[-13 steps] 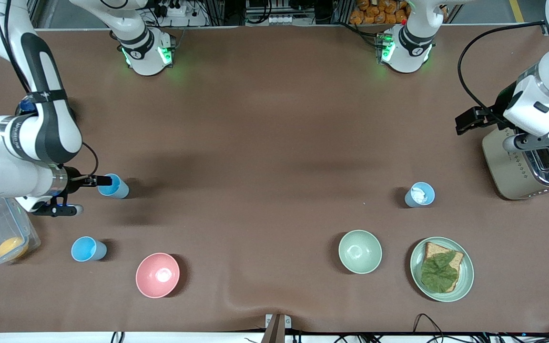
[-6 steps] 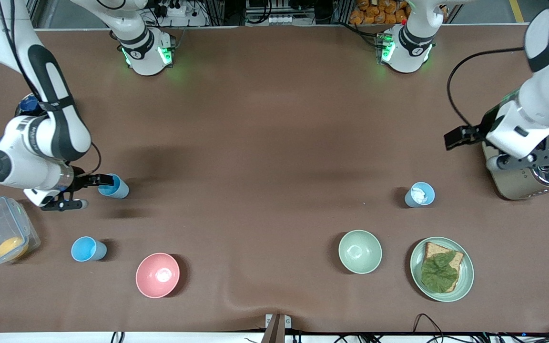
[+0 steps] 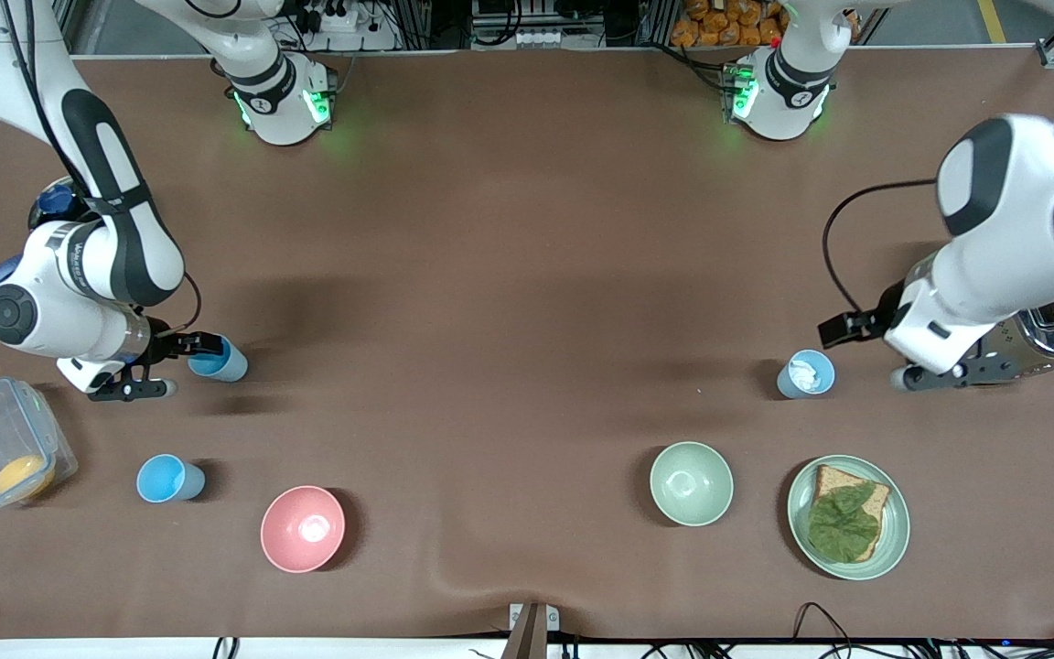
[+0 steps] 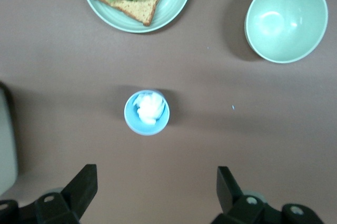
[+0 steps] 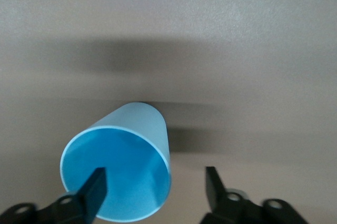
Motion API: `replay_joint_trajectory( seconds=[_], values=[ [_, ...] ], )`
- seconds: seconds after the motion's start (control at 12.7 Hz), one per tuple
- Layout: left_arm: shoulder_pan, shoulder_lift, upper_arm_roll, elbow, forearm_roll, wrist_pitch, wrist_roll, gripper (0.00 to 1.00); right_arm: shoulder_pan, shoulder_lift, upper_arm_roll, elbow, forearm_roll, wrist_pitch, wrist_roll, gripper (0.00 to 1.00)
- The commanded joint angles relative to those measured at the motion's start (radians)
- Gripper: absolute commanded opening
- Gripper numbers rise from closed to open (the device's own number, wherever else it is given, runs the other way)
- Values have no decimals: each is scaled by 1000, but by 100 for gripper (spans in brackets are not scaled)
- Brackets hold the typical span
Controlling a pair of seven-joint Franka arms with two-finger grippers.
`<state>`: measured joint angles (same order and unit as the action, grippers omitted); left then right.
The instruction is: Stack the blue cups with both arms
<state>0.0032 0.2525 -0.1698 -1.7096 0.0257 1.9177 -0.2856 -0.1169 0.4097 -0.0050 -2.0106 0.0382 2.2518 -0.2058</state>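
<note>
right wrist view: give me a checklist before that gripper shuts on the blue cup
1. Right gripper open: ok.
2. One finger inside the small light-blue plastic cup, the other outside its wall: ok.
3. That cup upright on the brown table: ok.
4. Left gripper open near the second light-blue plastic cup: ok.
5. Second cup empty for stacking: not ok, something white lies inside.

Right gripper (image 3: 166,367) low at its end of the surface, fingers spread; left gripper (image 3: 870,352) hovers, fingers wide.
</note>
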Motion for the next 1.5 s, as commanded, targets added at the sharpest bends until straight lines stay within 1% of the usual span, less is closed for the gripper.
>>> replay_joint_trajectory(
  seconds=[0.0, 0.16, 0.24, 0.39, 0.55, 0.63, 0.71, 0.79, 0.87, 1.03, 1.11, 1.18, 1.42],
  values=[
    [-5, 8, -7, -28, 58, 58, -3, 100, -17, -12, 13, -10, 2, 9, -17, 0],
    [6, 43, -10, -31, 111, 98, 6, 100, -17, -12, 13, -10, 0, 11, -18, 0],
    [7, 71, -8, -33, 114, 121, 8, 100, -15, -11, 13, -10, 2, 11, -18, 0],
    [12, 85, -7, -28, 114, 126, 14, 100, -15, -12, 13, -8, 2, 11, -24, 0],
    [20, 126, -7, -34, 115, 156, 26, 100, -13, -15, 13, -5, 2, 8, -40, 0],
    [41, 160, -7, -41, 115, 194, 61, 100, -13, -20, 14, -2, 2, 2, -40, 0],
    [56, 162, -7, -59, 117, 219, 101, 100, -7, -34, 16, 4, 2, -14, -37, 0],
    [82, 163, -8, -67, 115, 221, 155, 100, 9, -55, 20, 24, 3, -71, -26, 0],
    [87, 168, -8, -86, 115, 234, 167, 100, 28, -60, 23, 73, 12, -162, -21, 0],
    [90, 177, -7, -181, 115, 393, 171, 100, 36, -52, 25, 162, 19, -277, -20, 0],
    [90, 195, -5, -218, 115, 476, 169, 100, 42, -54, 25, 177, 20, -300, -18, 0],
    [96, 203, -5, -231, 115, 504, 169, 100, 51, -54, 25, 185, 23, -311, -17, 0],
    [96, 203, -5, -258, 115, 514, 174, 100, 53, -55, 25, 187, 35, -313, -17, 0]
  ],
)
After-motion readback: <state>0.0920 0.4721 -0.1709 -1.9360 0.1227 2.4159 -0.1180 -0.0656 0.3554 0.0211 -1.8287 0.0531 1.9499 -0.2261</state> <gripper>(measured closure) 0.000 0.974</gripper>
